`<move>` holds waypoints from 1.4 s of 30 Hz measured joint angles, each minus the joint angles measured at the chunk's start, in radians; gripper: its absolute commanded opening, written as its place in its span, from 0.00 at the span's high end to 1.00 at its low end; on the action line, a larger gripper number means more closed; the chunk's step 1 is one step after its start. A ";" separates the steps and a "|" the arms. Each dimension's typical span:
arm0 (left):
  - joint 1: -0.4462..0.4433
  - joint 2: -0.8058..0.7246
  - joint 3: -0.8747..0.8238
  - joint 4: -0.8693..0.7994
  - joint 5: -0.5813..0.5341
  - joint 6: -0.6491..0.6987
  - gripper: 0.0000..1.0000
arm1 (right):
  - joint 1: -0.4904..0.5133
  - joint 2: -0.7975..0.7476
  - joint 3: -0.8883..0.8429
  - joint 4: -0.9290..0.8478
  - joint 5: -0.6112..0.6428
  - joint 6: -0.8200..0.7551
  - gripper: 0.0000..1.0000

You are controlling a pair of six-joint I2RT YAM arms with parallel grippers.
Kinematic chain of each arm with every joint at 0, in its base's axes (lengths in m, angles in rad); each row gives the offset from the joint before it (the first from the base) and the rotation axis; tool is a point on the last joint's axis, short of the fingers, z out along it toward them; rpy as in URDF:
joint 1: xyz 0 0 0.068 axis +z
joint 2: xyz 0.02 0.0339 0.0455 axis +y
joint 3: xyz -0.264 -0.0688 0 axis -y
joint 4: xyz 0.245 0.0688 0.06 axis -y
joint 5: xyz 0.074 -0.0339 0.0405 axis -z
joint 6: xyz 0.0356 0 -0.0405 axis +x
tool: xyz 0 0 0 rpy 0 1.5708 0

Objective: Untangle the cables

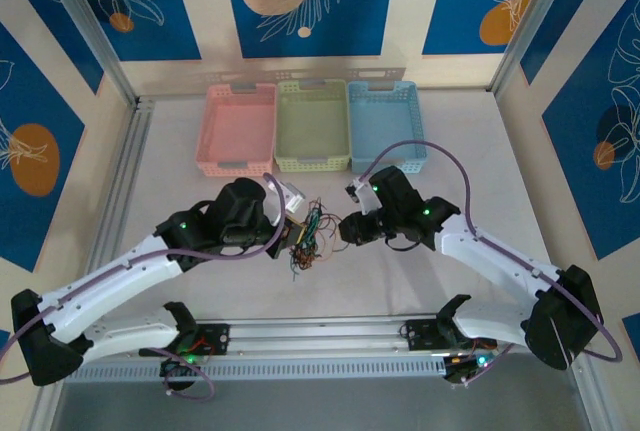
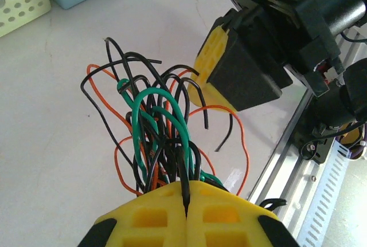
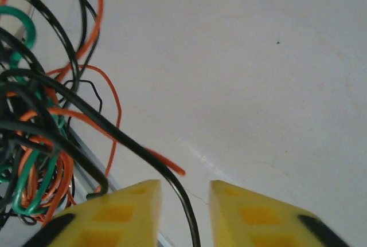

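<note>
Grippers meet at the cables [image 1: 306, 236].
L cam: left gripper [image 2: 186, 196] clamps them. R cam: right gripper [image 3: 184, 196] parted, black wire [image 3: 143, 151] between.

From top cam we can't sort single strands in the cables [image 1: 306, 236] (too small). Right wrist cam: left edge crops them; a black cable [image 3: 180, 192] exits btm edge between blurred fingers [image 3: 129, 215].

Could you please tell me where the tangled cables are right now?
In the top view the cables are mid-table, before the green basket, between the right end effector and the left end effector, which grips them.
</note>
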 measured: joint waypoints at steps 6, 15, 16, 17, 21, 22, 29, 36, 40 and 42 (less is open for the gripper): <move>0.000 -0.042 0.005 -0.064 -0.104 -0.021 1.00 | -0.033 -0.037 0.004 -0.016 0.062 0.002 1.00; 0.006 -0.215 0.015 -0.206 -0.371 -0.077 1.00 | -0.426 -0.208 -0.093 -0.028 0.124 0.110 1.00; 0.007 -0.239 0.015 -0.220 -0.396 -0.083 1.00 | -0.489 -0.222 -0.115 -0.029 0.116 0.129 1.00; 0.009 -0.262 0.015 -0.237 -0.421 -0.090 1.00 | -0.545 -0.232 -0.133 -0.032 0.105 0.142 1.00; 0.020 -0.325 0.015 -0.303 -0.486 -0.101 1.00 | -0.657 -0.238 -0.160 -0.037 0.072 0.167 1.00; 0.022 -0.333 0.015 -0.320 -0.504 -0.105 1.00 | -0.668 -0.238 -0.161 -0.038 0.071 0.169 1.00; 0.026 -0.357 0.049 -0.454 -0.645 -0.119 1.00 | -0.805 -0.208 -0.164 -0.042 0.071 0.194 1.00; 0.028 -0.425 0.103 -0.568 -0.800 -0.124 1.00 | -0.933 -0.201 -0.165 -0.048 0.082 0.217 1.00; 0.030 -0.446 0.113 -0.620 -0.859 -0.127 1.00 | -0.988 -0.211 -0.165 -0.052 0.082 0.224 1.00; 0.030 -0.446 0.113 -0.635 -0.885 -0.126 1.00 | -1.015 -0.215 -0.165 -0.053 0.087 0.230 1.00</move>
